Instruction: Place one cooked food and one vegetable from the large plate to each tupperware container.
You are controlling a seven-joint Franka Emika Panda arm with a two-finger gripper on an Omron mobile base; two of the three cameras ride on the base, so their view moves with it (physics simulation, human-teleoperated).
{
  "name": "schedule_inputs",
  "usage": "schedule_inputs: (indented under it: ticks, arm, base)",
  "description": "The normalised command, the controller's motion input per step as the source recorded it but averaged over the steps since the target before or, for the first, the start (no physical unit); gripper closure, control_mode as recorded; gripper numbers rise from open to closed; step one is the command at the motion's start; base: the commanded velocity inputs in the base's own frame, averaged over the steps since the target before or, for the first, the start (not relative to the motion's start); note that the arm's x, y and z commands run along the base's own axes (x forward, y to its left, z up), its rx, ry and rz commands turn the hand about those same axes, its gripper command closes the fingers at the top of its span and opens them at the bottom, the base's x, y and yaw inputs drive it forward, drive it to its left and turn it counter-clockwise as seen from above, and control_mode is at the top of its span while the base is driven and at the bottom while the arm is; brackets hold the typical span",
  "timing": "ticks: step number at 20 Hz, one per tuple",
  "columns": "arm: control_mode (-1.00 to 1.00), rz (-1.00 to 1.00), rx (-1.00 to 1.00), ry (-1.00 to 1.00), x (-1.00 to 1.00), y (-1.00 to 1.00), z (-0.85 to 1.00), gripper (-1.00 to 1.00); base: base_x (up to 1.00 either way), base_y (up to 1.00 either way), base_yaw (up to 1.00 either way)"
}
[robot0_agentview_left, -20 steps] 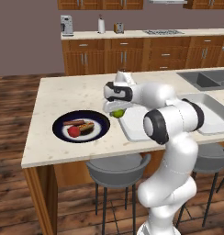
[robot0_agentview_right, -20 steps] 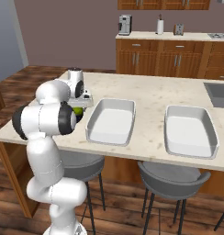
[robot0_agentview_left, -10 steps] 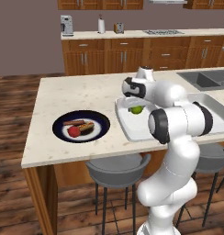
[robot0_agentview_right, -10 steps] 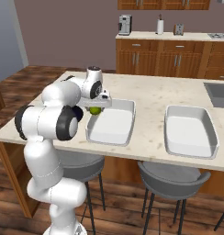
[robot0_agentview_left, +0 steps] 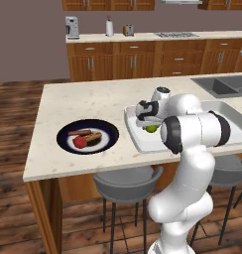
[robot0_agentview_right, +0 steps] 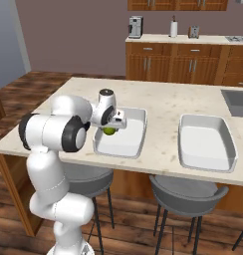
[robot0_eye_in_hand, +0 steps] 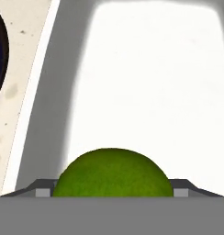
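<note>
Hand (robot0_agentview_right: 112, 128) clamped on a round green vegetable (robot0_agentview_right: 109, 131), jaws set wide about it; in the hand view the green vegetable (robot0_eye_in_hand: 113, 173) sits between the finger tips, low in frame, above the white floor of a tray.

Position: vegetable held over the near-left part of the nearer tupperware container (robot0_agentview_right: 132, 145), above its floor; cannot tell whether it touches. In the left base view the same container (robot0_agentview_left: 134, 132) lies just beside the large plate (robot0_agentview_left: 109, 135), apart from it.

Progress, judged from the frames:
- nearer container: no food seen lying in it yet; its vegetable is in the hand above it
- second container (robot0_agentview_right: 207, 154): nothing seen lying in it
- plate carries a red round item (robot0_agentview_left: 80, 142) and brownish long pieces (robot0_agentview_left: 90, 136); exact count too small to tell
- left: release this vegetable, a cooked item for this tray, then a pair for the other

Orientation: vegetable near-spherical, no clear long axis. Both trays run long-side away from the robot across the surface (robot0_agentview_right: 163, 102)
</note>
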Motion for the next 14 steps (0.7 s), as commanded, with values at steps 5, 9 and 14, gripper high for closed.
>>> schedule_inputs:
  ticks: [5,9,14]
  arm:
    - [-1.0,-0.04,0.0,0.0,0.39,-0.2,-0.3,1.0]
    - [-1.0,-0.03,0.0,0.0,0.18,-0.07,-0.47,1.0]
    - [-1.0,-0.03,0.0,0.0,0.12,-0.07,-0.21,-1.0]
  base:
    - [0.0,0.0,0.0]
    - [0.0,0.0,0.0]
    - [0.0,0.0,0.0]
